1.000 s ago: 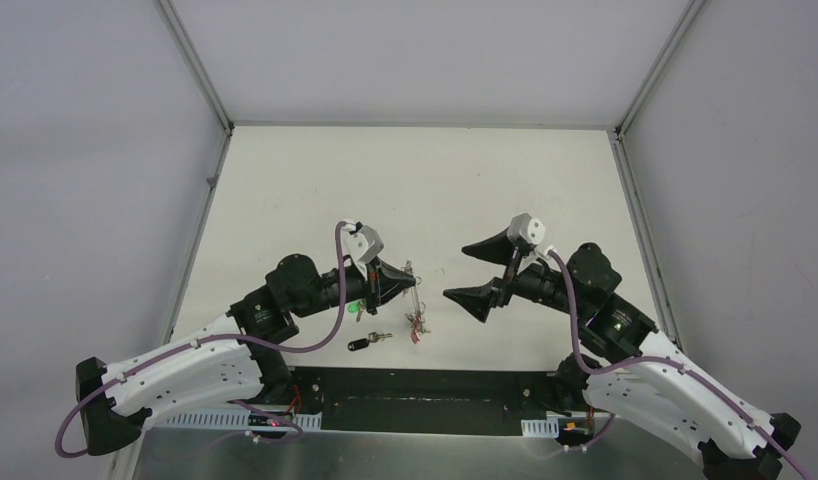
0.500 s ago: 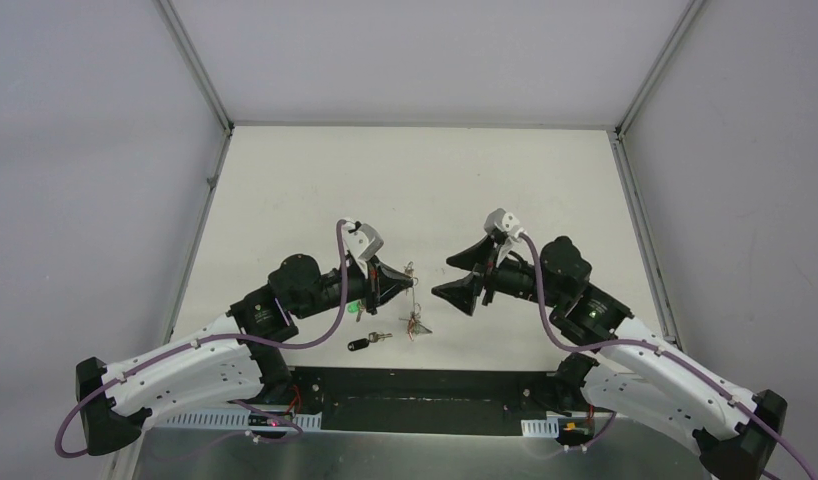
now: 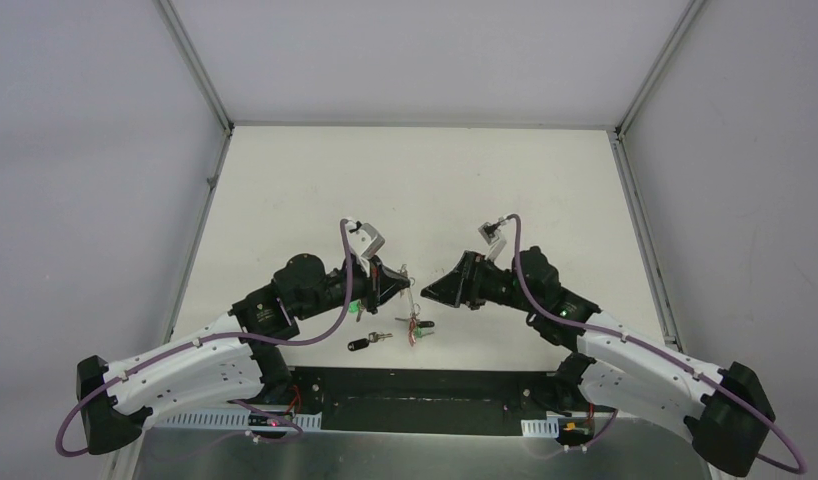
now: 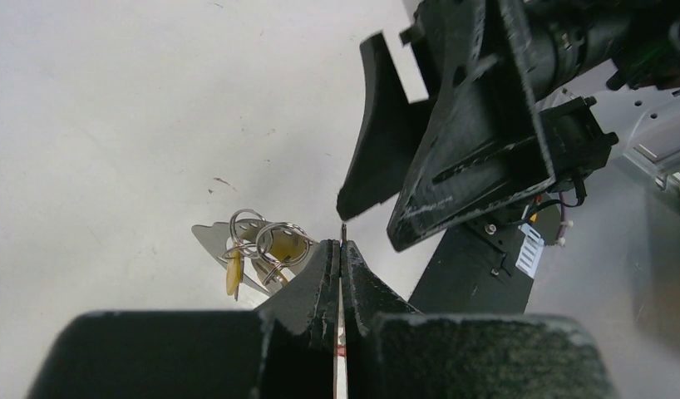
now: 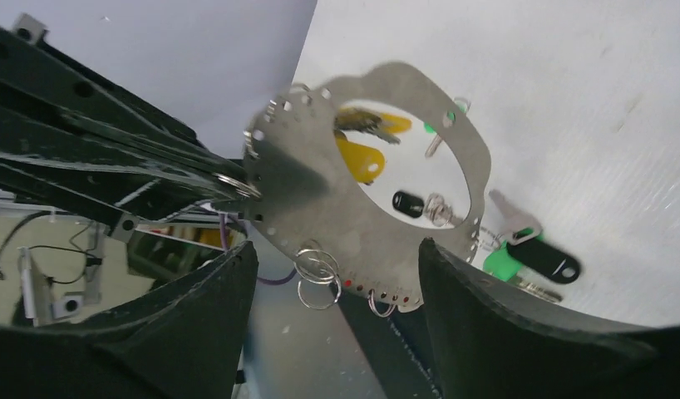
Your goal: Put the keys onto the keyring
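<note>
The task looks to be partly done: judging by what shows, several keys are threaded already. The keyring, a flat grey metal ring with small holes along its rim, is held up off the counter and stands on edge. The left end effector pinches its rim, its fingers pressed together on the thin metal. The right end effector faces it from the other side with its fingers spread. The lower part of the ring sits in the gap between them, and neither finger visibly touches it. A few small split rings dangle from the rim holes. Yellow-capped keys show through the ring's opening; whether they hang from it I cannot tell. In the right wrist view a green-capped key and a black-capped key hang together from the ring, just past its edge. Another black-capped piece lies on the counter near the left arm. What remains, as I read it, is the few keys still on the counter. The ring needs steadying or a handover, then each loose key must be picked up and passed onto the ring in turn. Neither end effector is positioned at a key for that now.
</note>
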Controlling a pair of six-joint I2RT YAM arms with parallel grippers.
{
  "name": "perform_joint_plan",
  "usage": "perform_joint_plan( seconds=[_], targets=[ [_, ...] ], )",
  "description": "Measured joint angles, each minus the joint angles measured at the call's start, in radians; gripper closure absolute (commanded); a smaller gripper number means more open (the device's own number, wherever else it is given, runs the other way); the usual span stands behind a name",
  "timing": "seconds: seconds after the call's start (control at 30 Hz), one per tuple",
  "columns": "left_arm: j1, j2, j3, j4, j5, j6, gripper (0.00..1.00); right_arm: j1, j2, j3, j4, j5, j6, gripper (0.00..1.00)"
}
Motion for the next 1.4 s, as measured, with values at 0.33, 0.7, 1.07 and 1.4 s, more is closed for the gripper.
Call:
perform_joint_plan(
  seconds=[0.33,0.7,1.07,1.4],
  targets=[
    [0.0,0.003,0.018,-0.002,-0.016,-0.001,1.0,0.0,0.106,-0.177,0.29,-0.107,0.317,0.46],
    [0.0,0.015,0.028,-0.003,-0.019,-0.005,1.0,0.0,0.208,-0.215,0.566,-0.159,0.43,0.71],
    [0.0,0.015,0.029,-0.042,-0.042,-0.014,1.0,0.001,0.224,-0.215,0.643,-0.185,0.431,0.74],
    [0.0,0.015,0.03,-0.052,-0.05,-0.023,1.0,0.008,0.274,-0.213,0.673,-0.222,0.43,0.62]
  ],
)
